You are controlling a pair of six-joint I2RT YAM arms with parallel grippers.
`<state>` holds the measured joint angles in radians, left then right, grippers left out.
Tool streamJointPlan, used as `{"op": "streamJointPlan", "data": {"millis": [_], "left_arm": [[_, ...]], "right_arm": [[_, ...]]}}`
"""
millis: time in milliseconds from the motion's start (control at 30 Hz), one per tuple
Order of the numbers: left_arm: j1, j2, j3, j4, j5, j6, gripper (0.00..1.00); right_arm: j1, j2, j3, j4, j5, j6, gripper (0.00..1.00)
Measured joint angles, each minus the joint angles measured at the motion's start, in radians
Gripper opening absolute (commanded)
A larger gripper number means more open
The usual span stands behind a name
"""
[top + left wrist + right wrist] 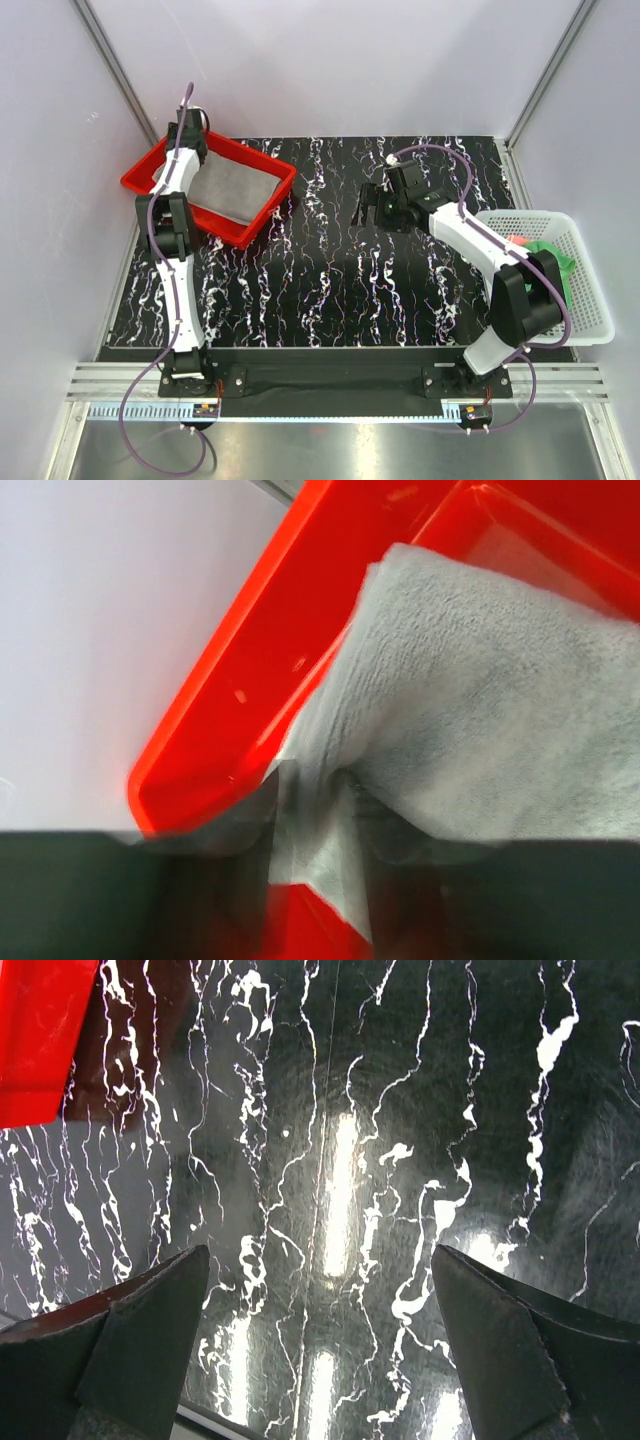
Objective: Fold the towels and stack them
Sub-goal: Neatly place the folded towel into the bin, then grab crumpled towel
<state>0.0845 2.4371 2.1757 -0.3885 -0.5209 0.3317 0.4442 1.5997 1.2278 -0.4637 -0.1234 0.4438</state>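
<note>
left gripper: fingers letting go of the grey towel edge, red tray wall just beside them
right gripper: fingers spread wide, marbled table between them

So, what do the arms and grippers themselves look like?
The left arm and right arm have white links, black joints and purple cables. The right gripper has dark, wedge-shaped fingers; the left gripper is dark but blurred.

red tray: far-left corner of black marbled table | white mesh basket: right edge, well apart
</note>
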Motion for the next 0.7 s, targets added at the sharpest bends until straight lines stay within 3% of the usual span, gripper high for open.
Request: {"op": "streamJointPlan", "data": {"millis": [167,267,300,500,600,700], "left_arm": [[-0.023,-0.007,0.014,0.017,-0.062,-0.001,0.79],[-0.063,-0.055,0.005,-0.021,-0.073,-0.047,0.84],[-0.081,-0.09,-0.007,-0.05,-0.069,-0.077,0.95],[-0.252,-0.524,-0.256,-0.132,0.158,-0.298,0.99],[-0.35,-0.76,-0.381,-0.124,0.349,-0.385,0.99],[-0.444,-0.899,-0.433,-0.126,0.499,-0.436,0.99]], "right_arm": [[0.0,0.032,0.037,-0.009,0.01,0.002,1.0],[0.0,0.039,0.099,-0.055,0.034,0.008,1.0],[-0.003,0.039,0.129,-0.077,0.048,0.016,1.0],[-0.108,0.036,0.284,-0.207,0.19,0.077,1.0],[-0.267,0.036,0.311,-0.279,0.266,0.091,1.0],[-0.449,0.033,0.291,-0.336,0.38,0.105,1.0]]}}
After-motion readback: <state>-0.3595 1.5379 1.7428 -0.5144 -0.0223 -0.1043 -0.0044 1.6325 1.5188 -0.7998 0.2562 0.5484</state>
